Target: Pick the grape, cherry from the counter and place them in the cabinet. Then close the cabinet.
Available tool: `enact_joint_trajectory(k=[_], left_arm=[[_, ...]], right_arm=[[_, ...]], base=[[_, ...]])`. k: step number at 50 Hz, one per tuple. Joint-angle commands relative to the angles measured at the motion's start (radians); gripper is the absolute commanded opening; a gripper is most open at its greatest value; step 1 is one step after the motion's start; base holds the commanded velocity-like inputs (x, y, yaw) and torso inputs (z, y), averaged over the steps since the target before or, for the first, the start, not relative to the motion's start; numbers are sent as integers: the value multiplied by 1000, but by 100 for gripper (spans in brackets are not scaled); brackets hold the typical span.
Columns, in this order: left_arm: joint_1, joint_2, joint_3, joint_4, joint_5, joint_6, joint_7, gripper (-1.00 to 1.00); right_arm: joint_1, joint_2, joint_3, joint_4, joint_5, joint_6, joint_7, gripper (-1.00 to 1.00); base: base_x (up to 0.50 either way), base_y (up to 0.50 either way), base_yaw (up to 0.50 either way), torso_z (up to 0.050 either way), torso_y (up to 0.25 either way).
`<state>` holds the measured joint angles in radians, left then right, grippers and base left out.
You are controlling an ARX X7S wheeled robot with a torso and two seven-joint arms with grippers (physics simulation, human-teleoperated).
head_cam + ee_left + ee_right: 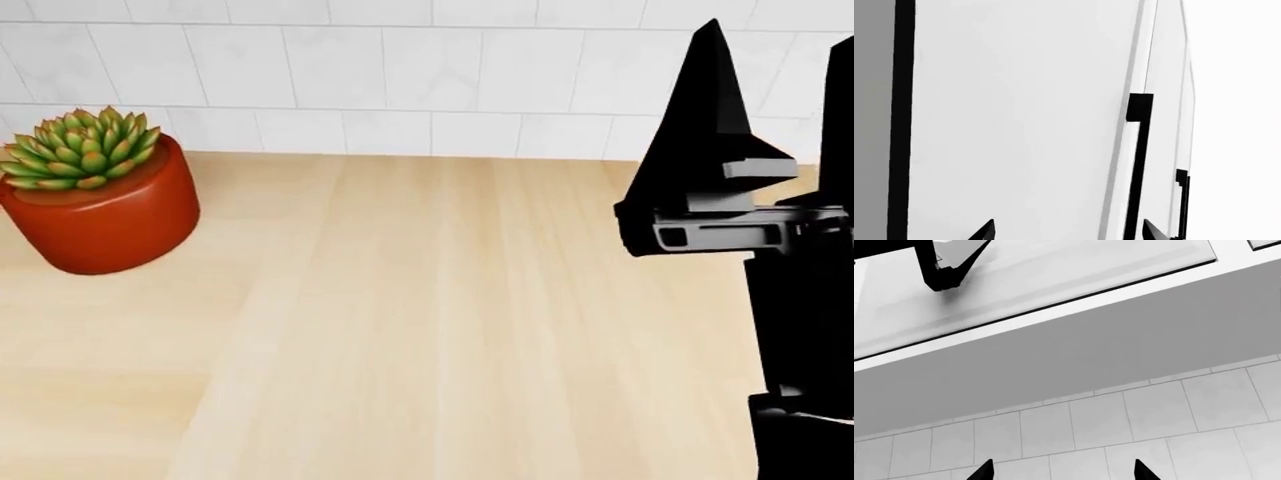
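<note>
The grape and the cherry show in none of the three views, so I cannot say where they lie. The inside of the cabinet is hidden too: only its white outside shows.

In the head view the counter (400,330) is cut off at three sides. It carries one succulent in a red pot (100,205), near the tiled wall (400,80); the pot is cut a little by the picture's edge. One black arm part stands at the right side of this view, cut off by the edge. From its side I take it for the right claw (714,150), pointing upward, but I cannot tell here how far it is open.

In the right wrist view only the two black tips of the right claw (1064,471) show at the edge, well apart, nothing between them. Beyond them are the wall tiles and the grey underside of the cabinet (1121,340).

In the left wrist view the left claw (1067,231) also shows only two tips, set wide, holding nothing. It faces a white cabinet door (1021,120) with two black handles (1139,150), the second one half hidden.
</note>
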<state>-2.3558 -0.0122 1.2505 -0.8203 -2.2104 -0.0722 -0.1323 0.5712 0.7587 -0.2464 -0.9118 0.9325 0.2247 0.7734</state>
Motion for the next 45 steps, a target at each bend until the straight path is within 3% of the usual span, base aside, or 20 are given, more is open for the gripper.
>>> enact_joint_trajectory(k=[1,12,26,32,45], left_arm=[[0,12,-289,-69,304,-174,-102,100],[1,5,-675,-3,723,-369,-157,100],[225,-345,-616,818,868,-408,-594,100],[398,-493,-577,1101,941,-406,-700,100],[717,-683,-539,1465,1035,-360,-904,100]], right_arm=[[-4,35,13,-72,23,21,48,100],[47,-2,-44,-66,0,62,55,100],[93,-52,-107,-45,-24,87,39,100],[98,-75,-129,-24,-50,84,22,100],[95,-63,-124,-38,-39,80,32,100]], base=[[0,0,0,0,0],[0,0,0,0,0],[0,0,0,0,0],[0,0,0,0,0],[0,0,0,0,0]])
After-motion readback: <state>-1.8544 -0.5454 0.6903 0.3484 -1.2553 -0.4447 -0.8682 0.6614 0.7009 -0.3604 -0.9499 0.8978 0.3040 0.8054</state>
